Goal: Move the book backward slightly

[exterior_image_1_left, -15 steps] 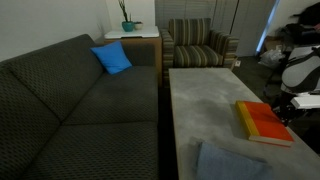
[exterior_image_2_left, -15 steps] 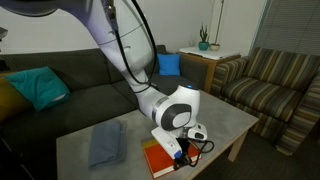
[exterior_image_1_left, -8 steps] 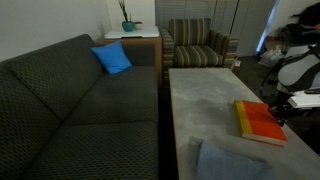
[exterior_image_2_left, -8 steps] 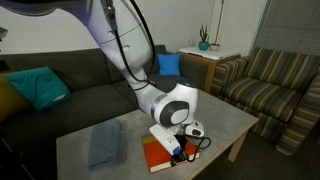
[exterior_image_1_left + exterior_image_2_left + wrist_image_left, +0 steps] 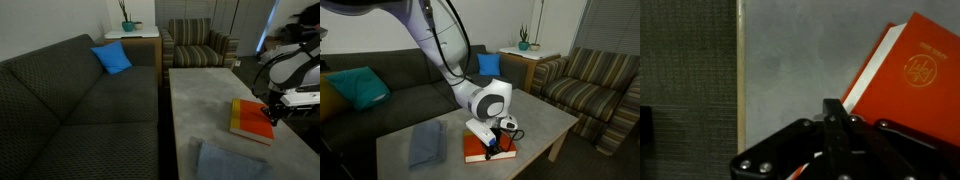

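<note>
The end effector (image 5: 836,125), jaws pinched together on nothing, is resting against the book (image 5: 912,68) just beside it. An off-centre push is risking spinning the book instead of sliding it

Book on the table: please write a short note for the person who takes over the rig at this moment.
Gripper: shut and empty, fingers pressed together, low beside the book's edge. It seems to push, not hold.
Book: lies flat on the table near an edge, a little askew. The cloth lies apart from it.
Done: the book has slid slightly across the table since a second ago.
Left: judge whether that is enough. If not, push a bit more, then lift the arm away.
</note>
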### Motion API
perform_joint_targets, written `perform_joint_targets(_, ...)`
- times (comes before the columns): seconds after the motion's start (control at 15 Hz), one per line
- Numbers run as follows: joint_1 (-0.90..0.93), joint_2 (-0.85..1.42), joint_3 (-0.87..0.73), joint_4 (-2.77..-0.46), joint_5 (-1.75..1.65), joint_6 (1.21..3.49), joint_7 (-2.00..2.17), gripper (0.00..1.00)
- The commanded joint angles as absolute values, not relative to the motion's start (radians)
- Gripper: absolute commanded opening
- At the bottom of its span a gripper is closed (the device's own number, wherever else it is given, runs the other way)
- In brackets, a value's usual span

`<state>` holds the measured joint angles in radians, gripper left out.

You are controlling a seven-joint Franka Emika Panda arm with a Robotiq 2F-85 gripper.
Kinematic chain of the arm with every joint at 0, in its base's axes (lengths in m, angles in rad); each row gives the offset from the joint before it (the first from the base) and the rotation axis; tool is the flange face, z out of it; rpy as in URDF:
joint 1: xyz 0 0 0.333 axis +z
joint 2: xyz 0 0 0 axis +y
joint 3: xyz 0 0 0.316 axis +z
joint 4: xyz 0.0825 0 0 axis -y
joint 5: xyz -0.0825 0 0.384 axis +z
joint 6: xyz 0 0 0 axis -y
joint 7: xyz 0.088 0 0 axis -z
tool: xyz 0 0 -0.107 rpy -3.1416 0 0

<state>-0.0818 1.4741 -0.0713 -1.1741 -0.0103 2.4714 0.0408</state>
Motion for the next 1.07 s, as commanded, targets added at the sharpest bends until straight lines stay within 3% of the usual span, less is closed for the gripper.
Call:
perform_joint_targets(0.0,-0.059,1.474,-0.061,-1.149,-0.027,2.431,0.016,0.00)
perform_joint_targets(1.0,-0.064,1.473,-0.151,-1.127,-0.066,2.484,0.078,0.00)
